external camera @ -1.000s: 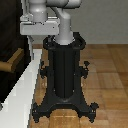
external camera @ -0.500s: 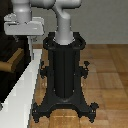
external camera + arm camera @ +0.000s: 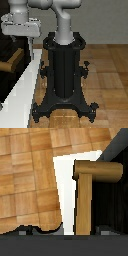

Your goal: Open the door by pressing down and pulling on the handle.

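The door [image 3: 7, 52] is a dark panel at the exterior view's left, set in a white frame [image 3: 22, 97]. The tan handle [image 3: 12, 63] sticks out from it. In the wrist view the handle [image 3: 85, 198] is an L-shaped wooden lever against the dark door [image 3: 114, 203] and the white frame [image 3: 65, 188]. My grey-white gripper [image 3: 21, 46] hangs just above the handle and is not touching it. One finger [image 3: 32, 49] shows near the hand's outer edge, so the jaws stand apart and empty.
The black robot pedestal [image 3: 64, 75] stands on the wood floor [image 3: 107, 80], right next to the white frame. My arm reaches from its top over to the door.
My gripper has moved toward the exterior view's left, from above the pedestal to just over the handle.
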